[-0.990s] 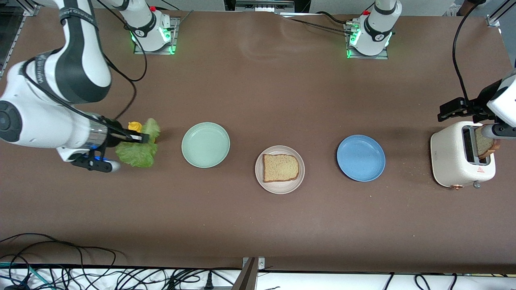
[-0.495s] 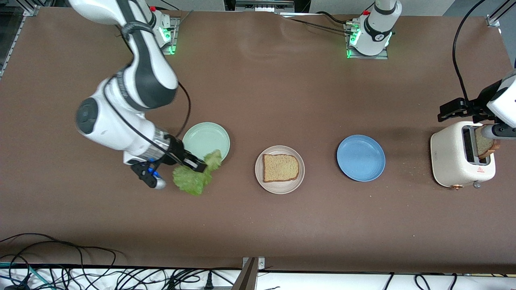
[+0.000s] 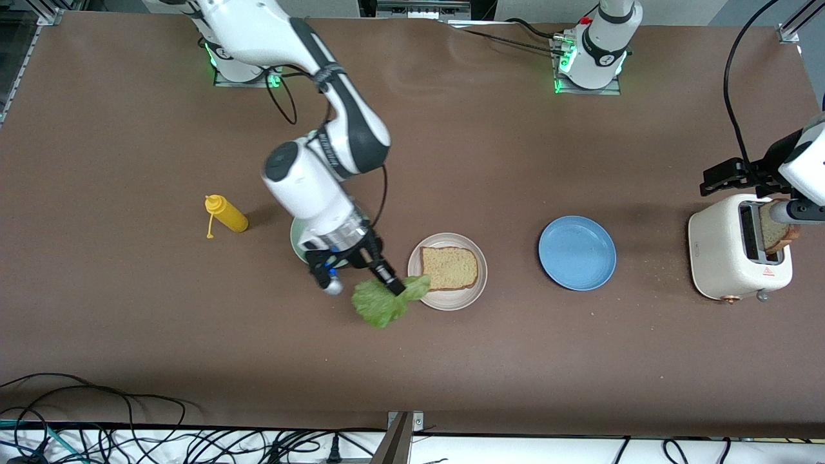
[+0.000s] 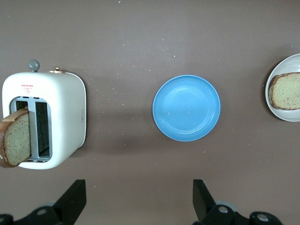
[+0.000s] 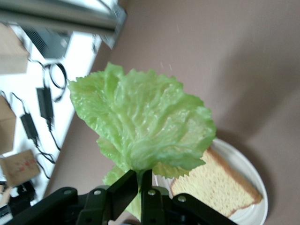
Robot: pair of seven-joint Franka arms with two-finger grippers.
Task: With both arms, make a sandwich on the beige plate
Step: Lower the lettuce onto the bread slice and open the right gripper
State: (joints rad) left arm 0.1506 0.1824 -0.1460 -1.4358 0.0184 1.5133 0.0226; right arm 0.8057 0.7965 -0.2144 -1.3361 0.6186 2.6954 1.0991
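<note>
Lettuce leaf [image 3: 381,304] hangs pinched in the right hand [image 3: 394,285], whose two fingers are clamped tight on its stem end, over the desk [image 3: 451,361] at the rim of the beige plate [image 3: 447,297]. One bread slice [image 3: 449,268] lies flat on that plate. The left hand [image 4: 136,206] hangs with its fingers spread wide and gripping nothing, above the desk near the white toaster [image 3: 735,256], where a second bread slice [image 3: 773,233] stands up out of a slot.
</note>
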